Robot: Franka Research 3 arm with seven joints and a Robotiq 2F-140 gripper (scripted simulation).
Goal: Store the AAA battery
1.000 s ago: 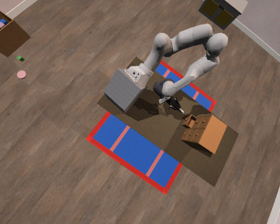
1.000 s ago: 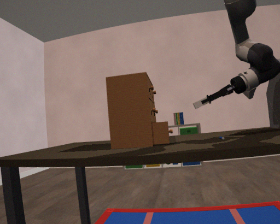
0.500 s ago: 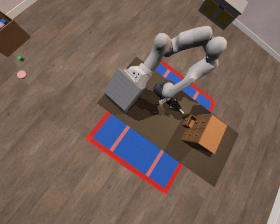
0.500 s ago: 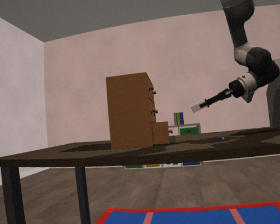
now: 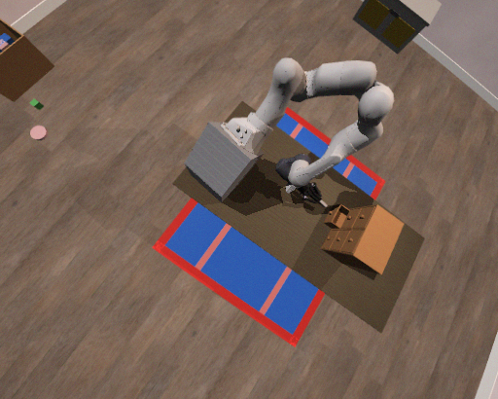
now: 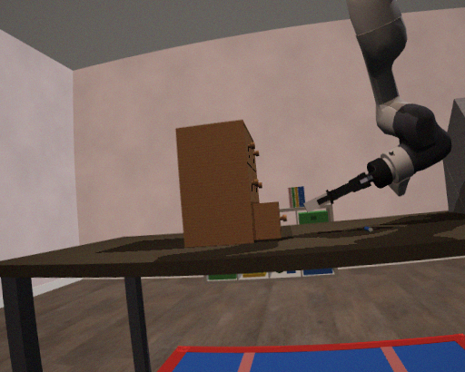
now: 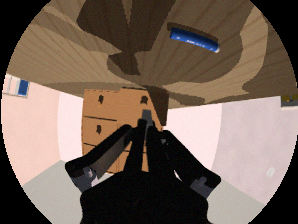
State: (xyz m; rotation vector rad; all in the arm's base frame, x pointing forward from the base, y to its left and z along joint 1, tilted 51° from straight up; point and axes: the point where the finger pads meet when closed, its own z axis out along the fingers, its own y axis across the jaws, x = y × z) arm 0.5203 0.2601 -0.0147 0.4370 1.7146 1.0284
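On the tabletop (image 6: 121,259) the AAA battery (image 6: 368,229) lies unmoved, well apart from the chest (image 6: 216,181). One low drawer (image 6: 267,220) stands out (its contents hidden), while the pincer (image 6: 320,200) hangs pressed together, holding nothing; pick-up, drop and closing all remain.

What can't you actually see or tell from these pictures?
- Inside the open bottom drawer: exterior view shows only its side; top view too small.
- The closed drawers' contents: hidden by their fronts in the wrist view.
- The blue battery: its type is too small to read.
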